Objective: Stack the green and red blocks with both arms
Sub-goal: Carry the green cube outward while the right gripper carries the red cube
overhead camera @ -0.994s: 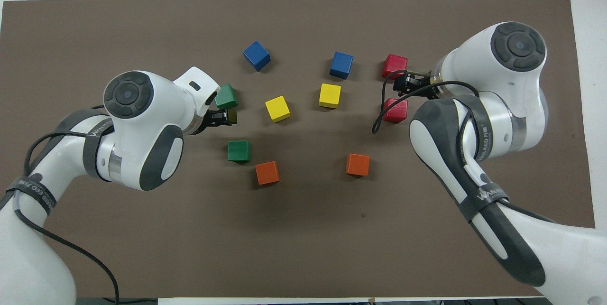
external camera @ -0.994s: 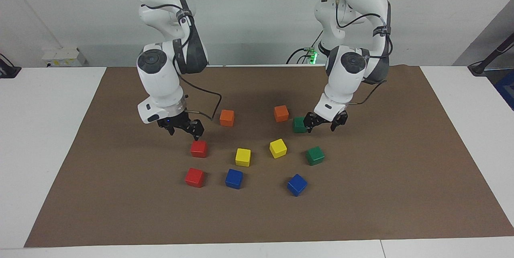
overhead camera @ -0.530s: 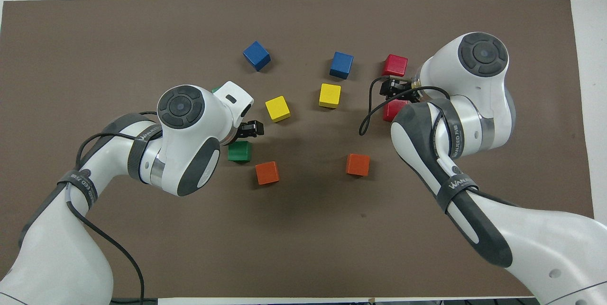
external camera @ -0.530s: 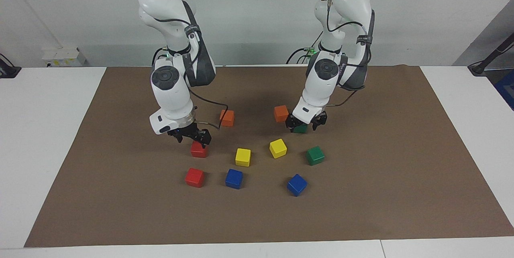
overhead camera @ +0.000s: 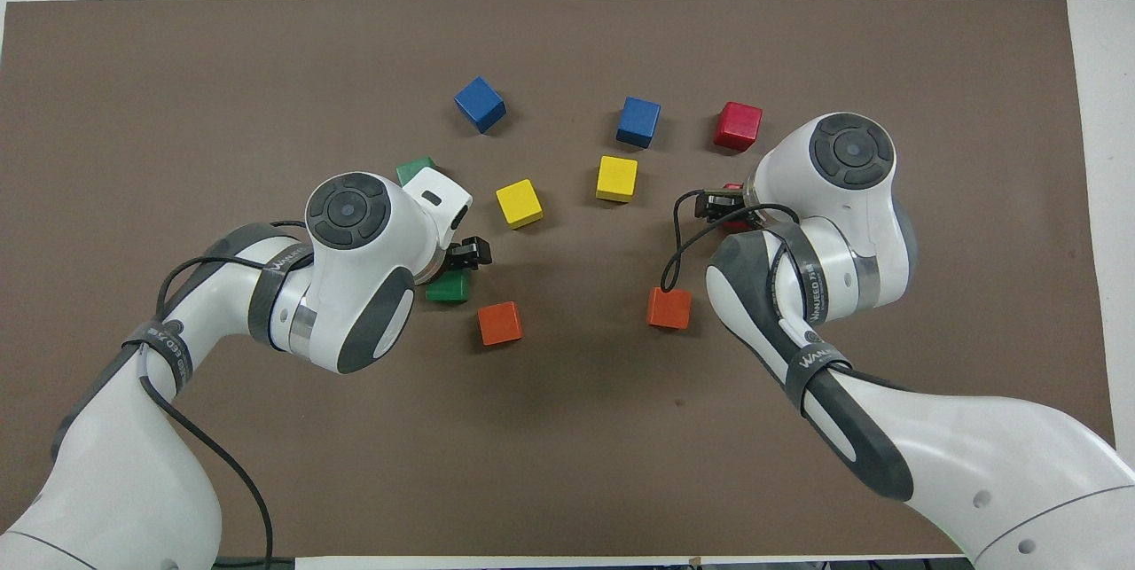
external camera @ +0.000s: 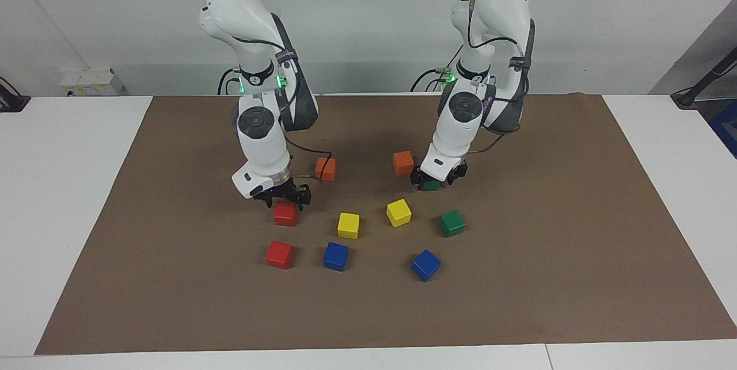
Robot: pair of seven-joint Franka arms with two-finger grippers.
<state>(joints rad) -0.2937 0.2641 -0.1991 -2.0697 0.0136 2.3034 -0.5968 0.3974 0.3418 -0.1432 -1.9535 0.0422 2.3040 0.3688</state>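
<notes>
Two red blocks and two green blocks lie on the brown mat. My right gripper (external camera: 284,197) is open and low over one red block (external camera: 285,214), fingers at either side of its top. That block is mostly hidden under the gripper in the overhead view (overhead camera: 732,190). The second red block (external camera: 279,255) (overhead camera: 738,126) lies farther from the robots. My left gripper (external camera: 436,177) (overhead camera: 461,255) is open, fingers down around one green block (external camera: 430,186) (overhead camera: 448,288). The second green block (external camera: 452,223) (overhead camera: 415,169) lies free, farther from the robots.
Two orange cubes (external camera: 325,168) (external camera: 403,163) lie close beside the grippers, nearer the robots. Two yellow cubes (external camera: 348,225) (external camera: 398,212) and two blue cubes (external camera: 335,256) (external camera: 425,264) lie mid-mat between the red and green blocks. The brown mat (external camera: 576,243) covers a white table.
Both arms swung toward the mat's middle and lowered. The right gripper came down over the red block, and the left gripper moved over and down around the green block.
</notes>
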